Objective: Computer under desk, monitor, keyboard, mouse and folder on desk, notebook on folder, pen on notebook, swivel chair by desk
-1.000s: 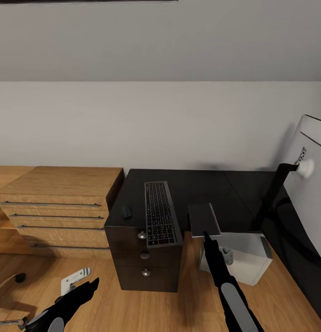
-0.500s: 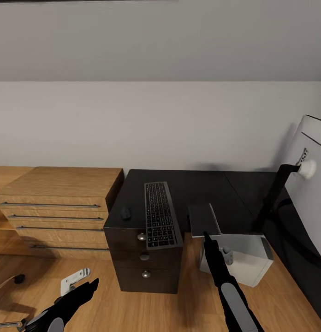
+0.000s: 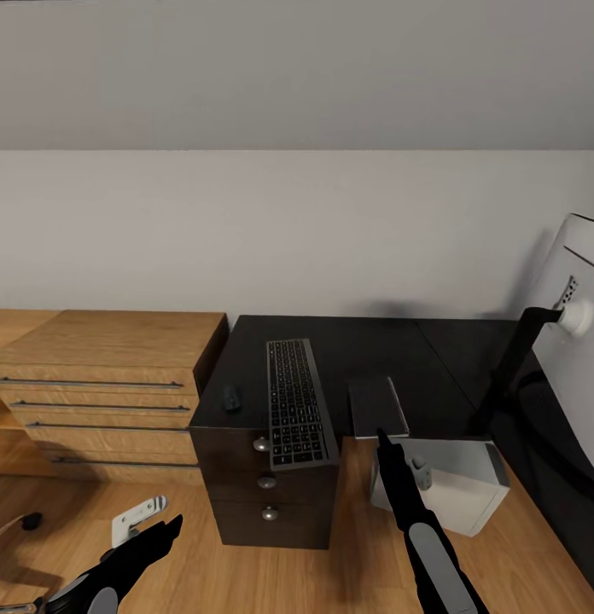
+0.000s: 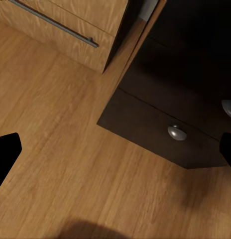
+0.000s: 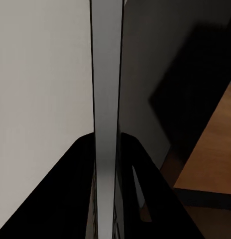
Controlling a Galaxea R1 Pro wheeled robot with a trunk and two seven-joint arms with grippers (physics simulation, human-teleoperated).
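Observation:
My right gripper (image 3: 382,436) is shut on the near edge of the dark grey notebook (image 3: 376,405), which is held up over the front edge of the black desk (image 3: 365,341). In the right wrist view the notebook (image 5: 105,74) runs edge-on between the two black fingers (image 5: 80,169). The keyboard (image 3: 293,401) lies lengthwise on the desk over the drawer unit (image 3: 267,503), and the mouse (image 3: 232,396) sits just to its left. The pale computer (image 3: 451,482) stands on the floor under the desk. The monitor (image 3: 579,358) shows its grey back at the right. My left gripper (image 3: 165,530) hangs open low over the floor.
A light wooden drawer cabinet (image 3: 109,375) stands left of the desk against the grey wall. In the left wrist view the dark drawer unit (image 4: 160,119) with a silver knob (image 4: 176,132) lies ahead on the plank floor. A small white-grey part (image 3: 137,514) of my own arm shows by my left gripper.
The whole head view has shifted slightly, so the camera moved. The right gripper still holds the notebook in the same place, and the left gripper is unchanged.

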